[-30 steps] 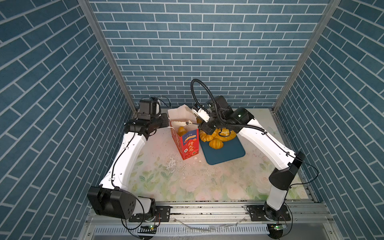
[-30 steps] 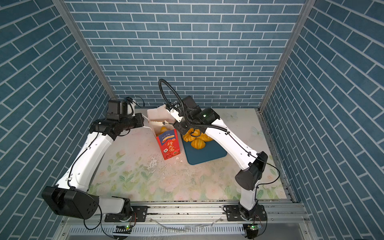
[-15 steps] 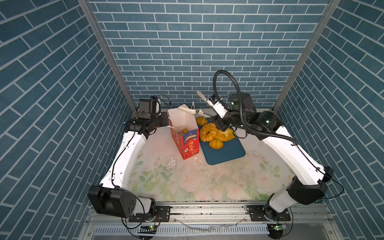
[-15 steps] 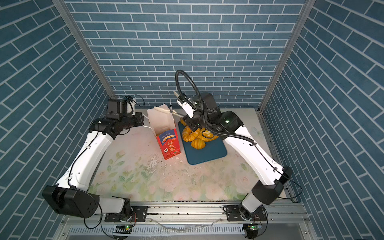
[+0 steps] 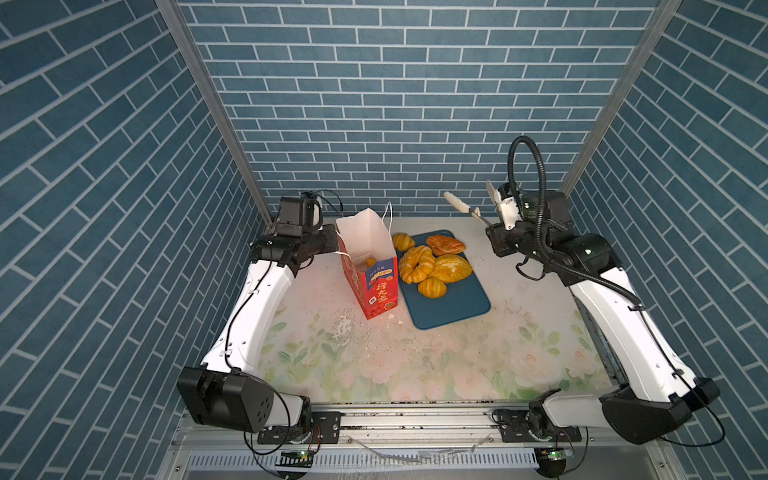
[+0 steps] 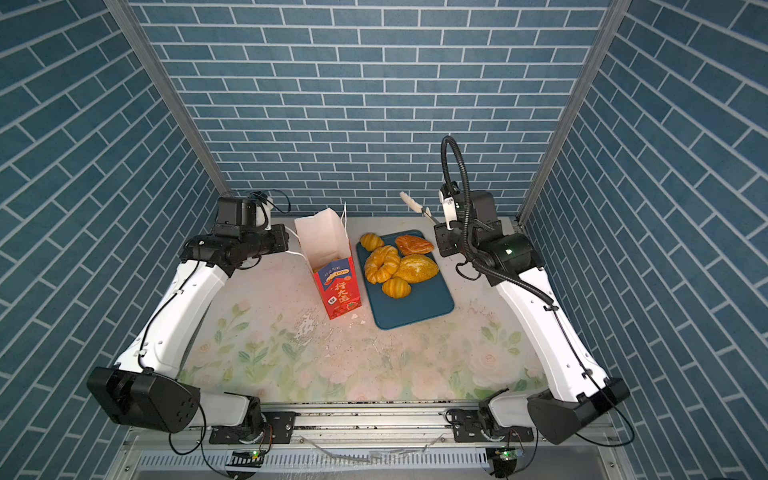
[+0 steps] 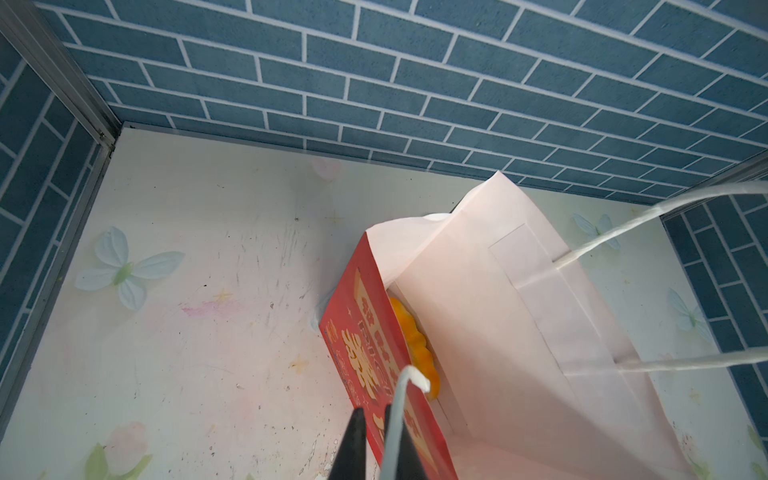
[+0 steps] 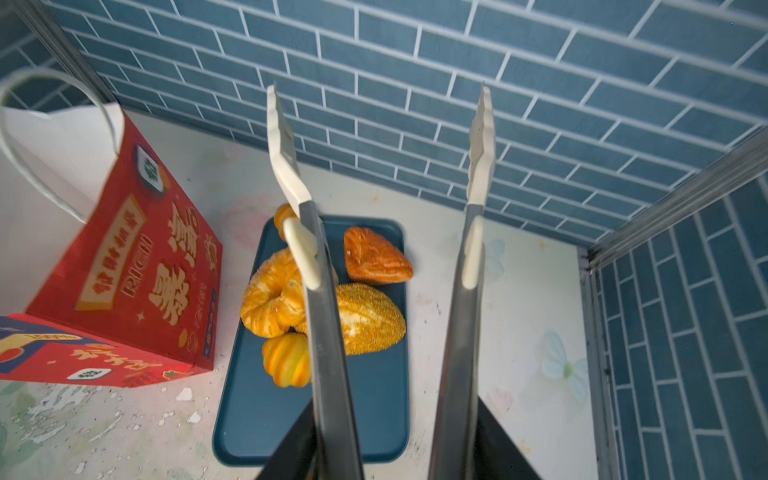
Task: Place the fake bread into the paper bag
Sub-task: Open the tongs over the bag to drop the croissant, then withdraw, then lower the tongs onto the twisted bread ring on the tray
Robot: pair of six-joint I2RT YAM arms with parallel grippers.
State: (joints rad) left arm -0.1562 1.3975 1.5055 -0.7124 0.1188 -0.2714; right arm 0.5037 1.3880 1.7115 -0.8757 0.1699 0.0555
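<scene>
Robot test booth, brick-print walls [image 5: 374, 104], aluminium rail [image 5: 415, 419]

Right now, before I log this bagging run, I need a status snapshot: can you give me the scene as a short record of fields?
left claw: shut on the bag's white cord handle
right claw: part open, holding tongs, tips apart, empty, raised clear of the bread
paper bag: upright, open, beside the tray
bread in bag: at least one orange piece visible
bread left out: five at the tray: braided ring, oval loaf, flat reddish-brown pastry, ridged bun, small bun at the far corner
</scene>
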